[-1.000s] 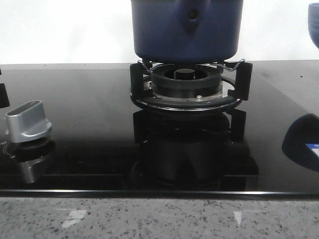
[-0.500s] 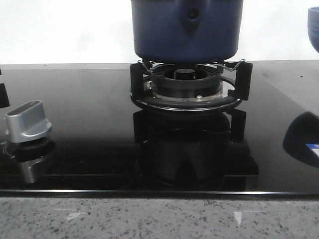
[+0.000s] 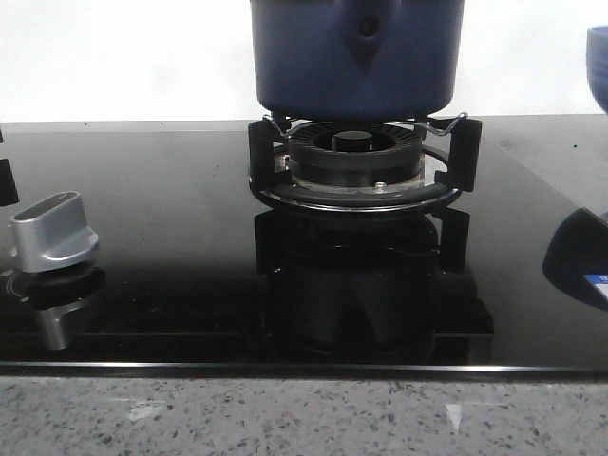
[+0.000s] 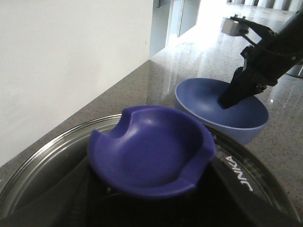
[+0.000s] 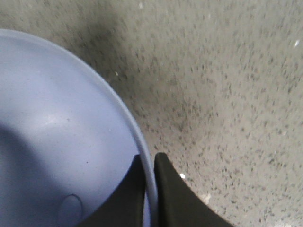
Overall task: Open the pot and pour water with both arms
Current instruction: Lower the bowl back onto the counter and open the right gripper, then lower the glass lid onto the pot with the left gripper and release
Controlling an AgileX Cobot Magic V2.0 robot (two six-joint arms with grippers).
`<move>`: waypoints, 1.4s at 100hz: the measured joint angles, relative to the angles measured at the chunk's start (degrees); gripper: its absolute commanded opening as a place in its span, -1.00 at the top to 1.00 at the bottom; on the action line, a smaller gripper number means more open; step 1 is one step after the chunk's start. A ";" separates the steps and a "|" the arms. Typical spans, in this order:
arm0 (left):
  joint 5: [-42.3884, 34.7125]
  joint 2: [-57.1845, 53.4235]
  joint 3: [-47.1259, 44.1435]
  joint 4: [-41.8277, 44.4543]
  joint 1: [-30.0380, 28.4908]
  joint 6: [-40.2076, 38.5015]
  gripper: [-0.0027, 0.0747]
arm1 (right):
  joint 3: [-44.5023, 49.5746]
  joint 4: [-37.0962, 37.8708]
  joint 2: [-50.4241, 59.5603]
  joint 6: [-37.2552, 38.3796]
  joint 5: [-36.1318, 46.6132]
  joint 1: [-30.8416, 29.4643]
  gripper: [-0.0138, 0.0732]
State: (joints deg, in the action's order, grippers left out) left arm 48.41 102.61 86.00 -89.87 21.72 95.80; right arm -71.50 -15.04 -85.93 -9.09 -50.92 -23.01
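While you look forward over the stove, the speckled stone counter edge lies nearest you, then the black glass cooktop with a silver control knob at about 9 o'clock. Beyond it, toward 12 o'clock, the burner sits under its black grate, and the pot rests on that grate, its handle stub with the small hole facing you.

On the left wrist camera, you see the pot's glass lid with its blue knob filling the near part of the view; the left gripper's dark fingers reach in around the knob, but you cannot tell how the jaws stand.

Farther off, at the far right beyond the cooktop, the blue bowl is held up above the counter. Your right gripper has its jaws clamped on the bowl's rim, one finger inside, one outside.
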 measured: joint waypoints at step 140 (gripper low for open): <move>0.00 0.00 0.00 0.13 0.22 0.00 0.36 | -1.68 2.68 1.92 -0.08 -1.17 -0.09 -0.18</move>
State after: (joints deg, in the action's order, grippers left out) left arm 48.41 102.61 86.00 -89.74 21.94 95.80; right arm -73.18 -12.36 -84.01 -9.17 -52.09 -23.10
